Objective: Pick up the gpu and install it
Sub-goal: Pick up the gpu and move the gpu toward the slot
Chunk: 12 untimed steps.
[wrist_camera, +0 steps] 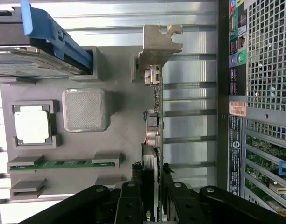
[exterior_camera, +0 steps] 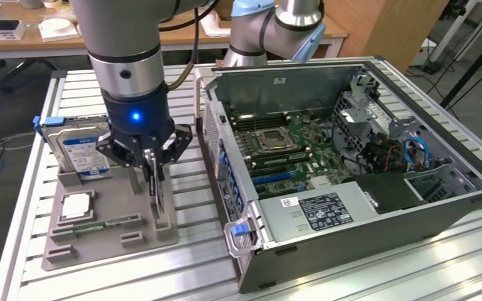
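The gpu (exterior_camera: 159,199) is a thin dark card standing edge-on in the slots of a grey fixture (exterior_camera: 98,243) at the exterior view's left. In the wrist view the gpu (wrist_camera: 152,126) runs away from me, its metal end bracket (wrist_camera: 158,44) at the far end. My gripper (exterior_camera: 150,164) has come down on the card from above. Its two black fingers (wrist_camera: 133,200) sit tight against both faces of the card, so my gripper (wrist_camera: 151,198) is shut on it. The open computer case (exterior_camera: 442,188) lies to the exterior view's right, motherboard (exterior_camera: 283,150) exposed.
On the fixture (wrist_camera: 119,121) a silver hard drive with a blue label (exterior_camera: 82,150) stands behind the card; a CPU (exterior_camera: 75,205) and a green memory stick (exterior_camera: 107,224) lie nearby. The case's rear panel (wrist_camera: 269,70) is close beside the card. A second arm (exterior_camera: 266,31) stands behind the case.
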{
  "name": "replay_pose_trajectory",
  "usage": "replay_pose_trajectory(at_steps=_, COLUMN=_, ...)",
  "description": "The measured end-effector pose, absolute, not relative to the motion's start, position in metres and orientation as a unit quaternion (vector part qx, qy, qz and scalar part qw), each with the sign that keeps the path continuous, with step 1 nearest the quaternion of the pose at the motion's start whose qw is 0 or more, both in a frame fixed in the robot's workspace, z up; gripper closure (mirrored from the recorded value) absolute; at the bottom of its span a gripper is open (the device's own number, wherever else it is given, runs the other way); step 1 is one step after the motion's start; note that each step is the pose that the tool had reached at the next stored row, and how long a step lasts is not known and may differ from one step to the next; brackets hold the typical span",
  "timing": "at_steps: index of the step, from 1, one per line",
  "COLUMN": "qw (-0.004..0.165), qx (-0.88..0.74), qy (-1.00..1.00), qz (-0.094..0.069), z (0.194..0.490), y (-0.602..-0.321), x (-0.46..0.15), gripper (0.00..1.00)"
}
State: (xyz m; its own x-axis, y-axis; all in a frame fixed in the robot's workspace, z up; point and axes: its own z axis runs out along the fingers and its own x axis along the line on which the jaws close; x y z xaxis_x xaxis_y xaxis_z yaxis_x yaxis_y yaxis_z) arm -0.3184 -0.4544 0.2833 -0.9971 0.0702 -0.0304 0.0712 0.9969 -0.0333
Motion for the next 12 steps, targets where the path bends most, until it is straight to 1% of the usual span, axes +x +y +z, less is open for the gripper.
replay_pose_trajectory(at_steps=12, qw=0.015, qx=0.035, qy=0.999, qz=-0.022, z=0.2923, y=-0.4544, x=-0.3184, gripper=0.74)
